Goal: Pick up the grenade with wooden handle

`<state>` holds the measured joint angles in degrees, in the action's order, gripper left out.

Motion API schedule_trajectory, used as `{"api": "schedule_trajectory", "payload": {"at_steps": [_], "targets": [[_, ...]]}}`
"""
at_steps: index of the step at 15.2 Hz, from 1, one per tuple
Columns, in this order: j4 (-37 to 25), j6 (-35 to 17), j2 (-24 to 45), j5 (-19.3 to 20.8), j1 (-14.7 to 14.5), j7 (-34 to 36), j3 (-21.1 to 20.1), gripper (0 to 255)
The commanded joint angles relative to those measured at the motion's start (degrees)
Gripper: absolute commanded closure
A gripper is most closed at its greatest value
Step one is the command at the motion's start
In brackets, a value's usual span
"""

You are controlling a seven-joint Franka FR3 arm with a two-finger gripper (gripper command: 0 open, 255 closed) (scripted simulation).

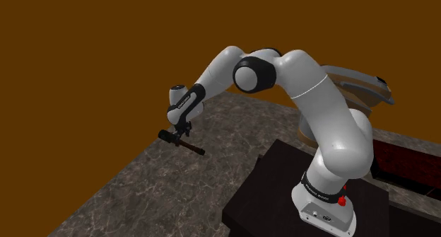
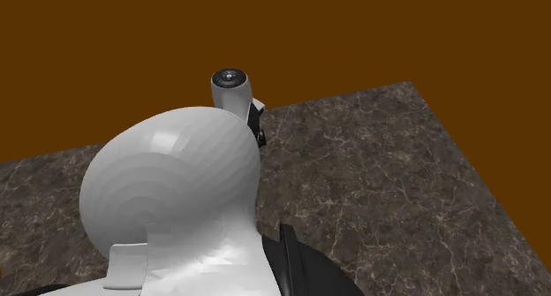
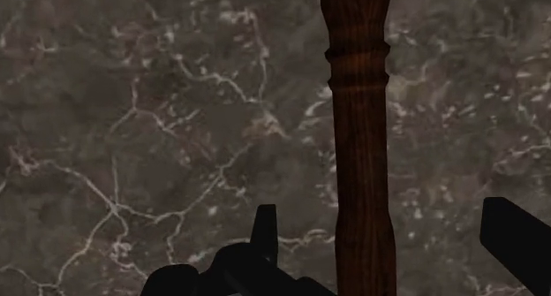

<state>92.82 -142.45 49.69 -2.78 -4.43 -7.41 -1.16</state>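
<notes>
The black gripper (image 1: 181, 131) hung with its jaws spread wide just above the marbled tabletop (image 1: 162, 193), left of centre in the shoulder view. The grenade (image 1: 185, 144) lay flat beneath it, dark head toward the left. Seen from the wrist, its wooden handle (image 3: 362, 117) ran between the fingers (image 3: 265, 225), touched by neither.
</notes>
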Motion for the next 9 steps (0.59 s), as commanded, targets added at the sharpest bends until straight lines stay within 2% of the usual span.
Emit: {"api": "schedule_trajectory", "payload": {"at_steps": [1, 6, 7, 9], "targets": [[-1.04, -0.5, 1.5, 0.0, 0.01, -0.06, -0.02, 0], [-1.91, -1.37, 3.24, -0.01, 0.0, -0.11, -0.03, 0], [-1.9, -1.38, 3.24, -0.01, -0.01, -0.1, -0.03, 255], [-1.87, -1.38, 3.21, -0.01, -0.01, -0.1, -0.03, 255]]}}
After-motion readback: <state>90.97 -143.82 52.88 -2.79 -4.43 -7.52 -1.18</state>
